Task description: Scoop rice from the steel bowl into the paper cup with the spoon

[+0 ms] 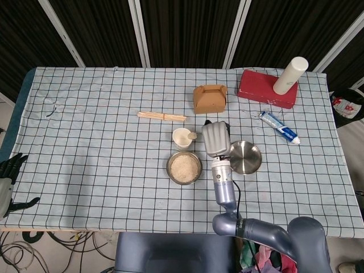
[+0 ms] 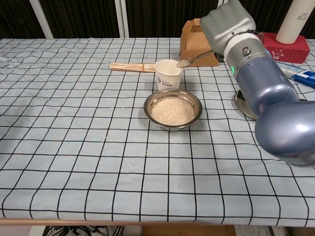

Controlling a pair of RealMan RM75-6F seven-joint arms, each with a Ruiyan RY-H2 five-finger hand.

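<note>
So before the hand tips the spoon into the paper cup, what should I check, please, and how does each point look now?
1. Spoon held by right hand: ok.
2. Spoon bowl at the paper cup rim: ok in both views, though it sits at the right edge, not the centre.
3. Rice on the spoon: cannot tell, too small.
4. Cup upright, beside the steel bowl: ok.
5. Chopsticks and brown box apart from the cup: ok.
6. Left hand away at the table edge: ok.
</note>
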